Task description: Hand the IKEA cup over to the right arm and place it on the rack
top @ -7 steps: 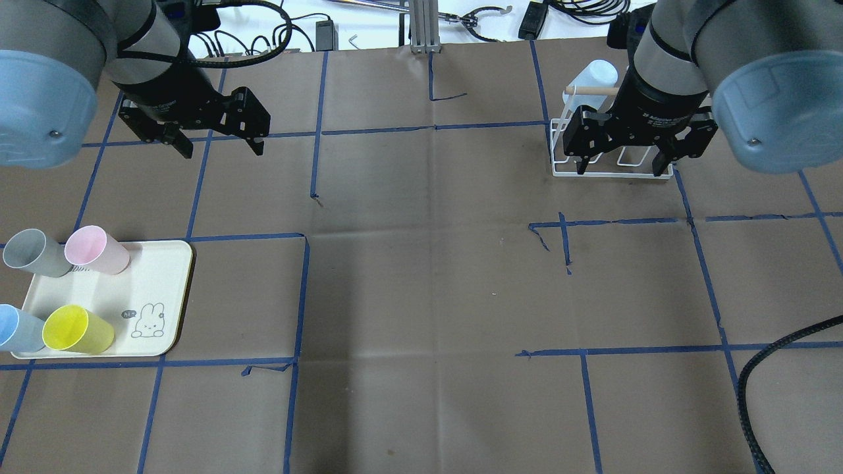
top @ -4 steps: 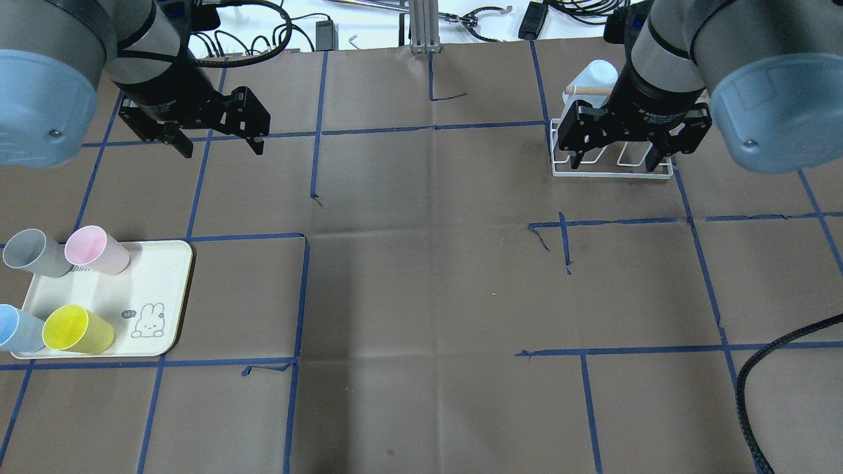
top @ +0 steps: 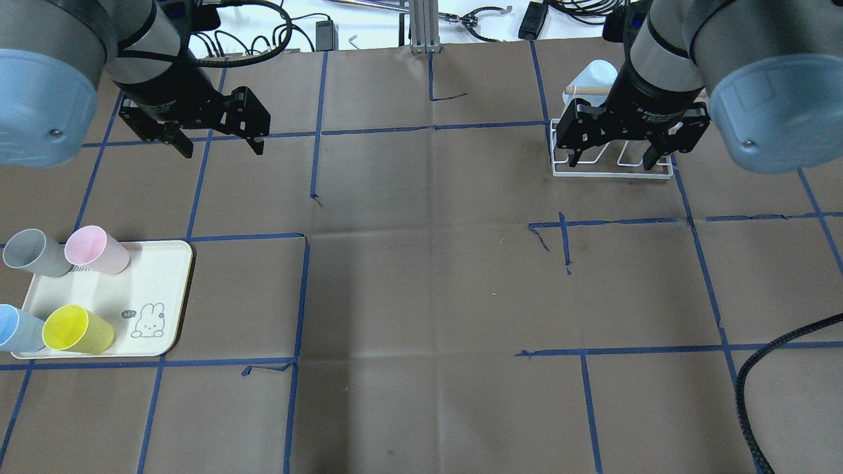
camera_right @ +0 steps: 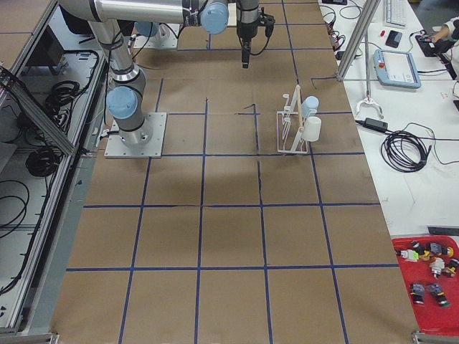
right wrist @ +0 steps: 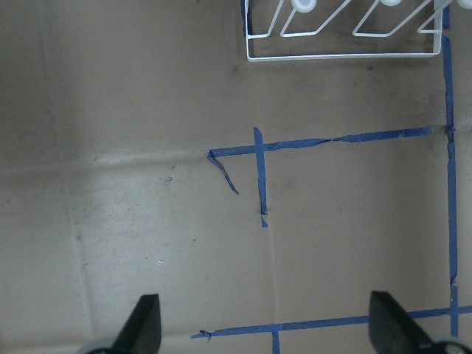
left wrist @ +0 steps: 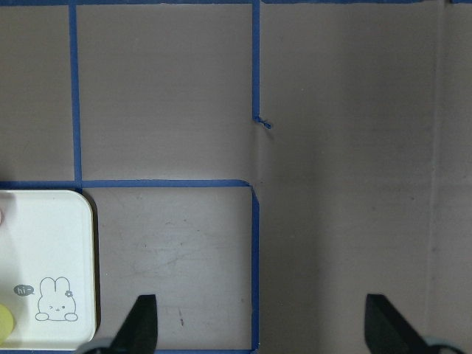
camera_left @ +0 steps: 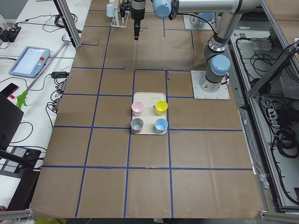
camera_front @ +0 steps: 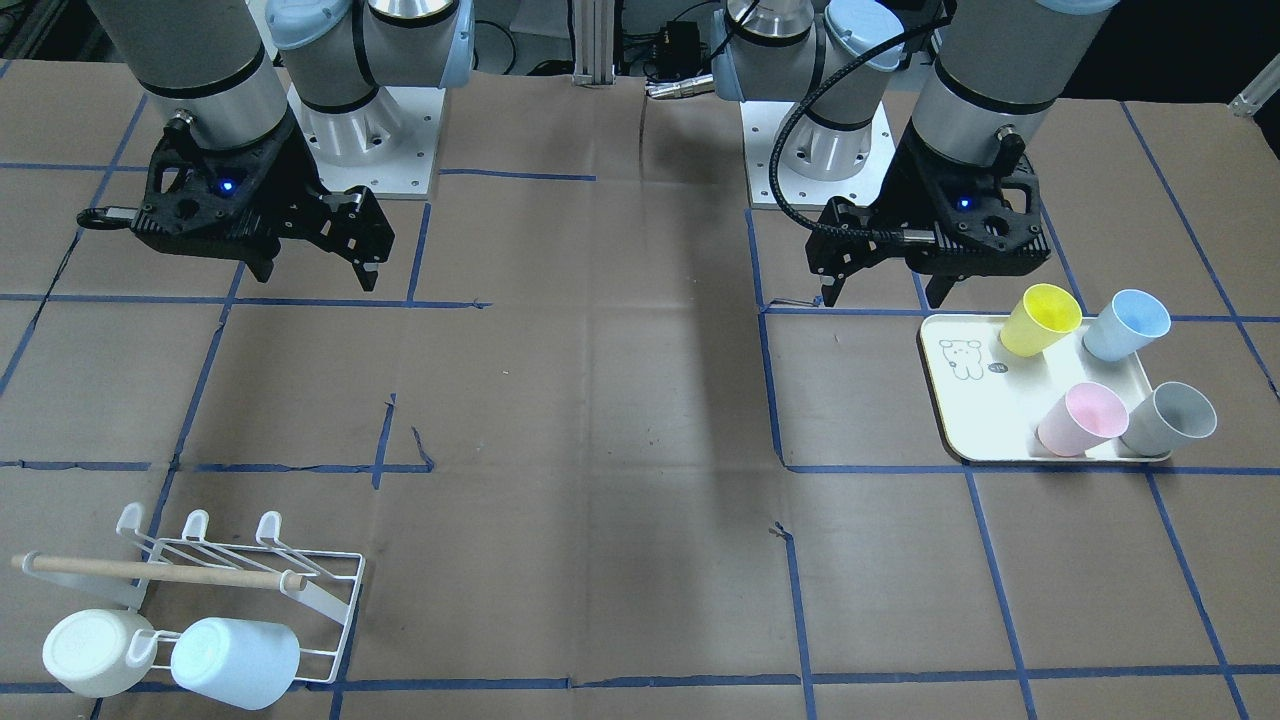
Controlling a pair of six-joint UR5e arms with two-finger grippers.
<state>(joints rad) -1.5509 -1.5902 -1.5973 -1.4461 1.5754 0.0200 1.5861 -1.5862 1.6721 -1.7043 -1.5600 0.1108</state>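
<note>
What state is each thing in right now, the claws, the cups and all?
Left claw: open, empty.
Right claw: open, empty.
White cup: hung on the rack.
Pale blue cup: hung on the rack beside it.
Yellow cup: upright on the tray.
Blue cup: upright on the tray.
Pink cup: upright on the tray.
Grey cup: upright on the tray.

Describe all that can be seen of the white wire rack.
The rack is thin white wire: a rectangular base frame and round-tipped prongs in two rows, with a wooden dowel across it. It stands on the brown table. Three prongs are free; a white cup and a pale blue cup sit upturned on the other row.
</note>
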